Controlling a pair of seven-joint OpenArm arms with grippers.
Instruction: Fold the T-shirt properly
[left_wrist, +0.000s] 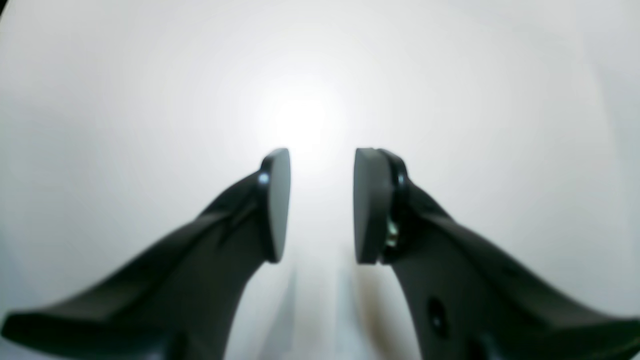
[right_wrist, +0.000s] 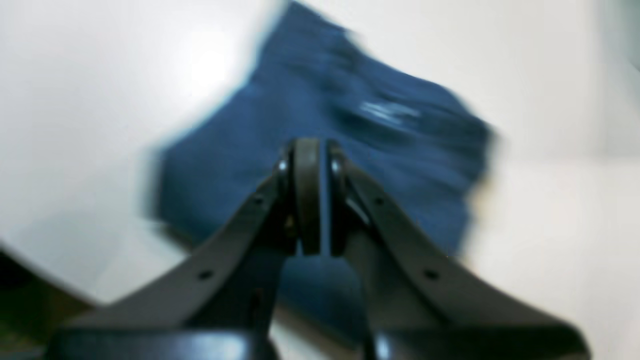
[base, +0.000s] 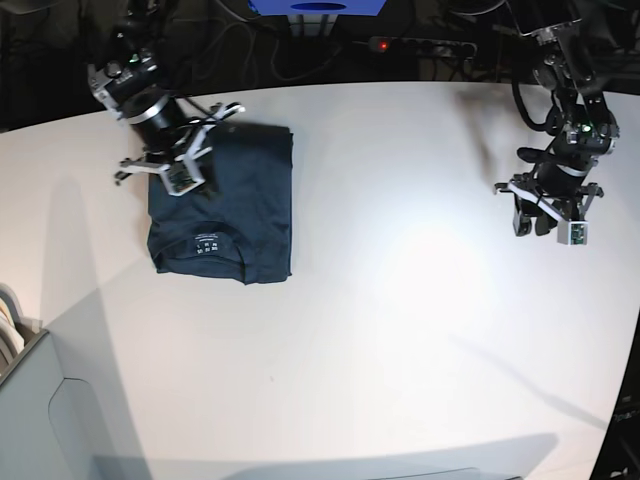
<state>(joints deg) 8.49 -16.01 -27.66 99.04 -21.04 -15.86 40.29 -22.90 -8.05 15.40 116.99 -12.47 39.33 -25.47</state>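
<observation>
**On the white table: shirt folded, my two arms apart**

Across the whole scene stretches the white table (base: 400, 320), lit by a bright glare near its middle. On its far left part, as the base view shows it, lies the T-shirt (base: 235, 210) — dark navy, folded into a compact, roughly rectangular stack with its edges fairly square. A small white label (base: 209, 244) shows on the top layer near the stack's front edge; in my right wrist view the same pale mark (right_wrist: 387, 111) appears as a blurred streak on the blue cloth.

My right gripper (base: 178, 176) sits over the far left corner of that stack. From the wrist camera its two fingers (right_wrist: 306, 195) stand pressed nearly together, only a thin sliver between the pads, and I see no cloth pinched in that sliver — it is closed on nothing. The tips do not touch the fabric; they are well above it.

My left gripper (base: 548, 222) hangs well apart from the shirt, on the opposite side of the table, above bare surface. Its pads (left_wrist: 277, 205) stand parted with a clear gap between them (left_wrist: 320, 205), holding nothing; only white tabletop shows beyond.
</observation>
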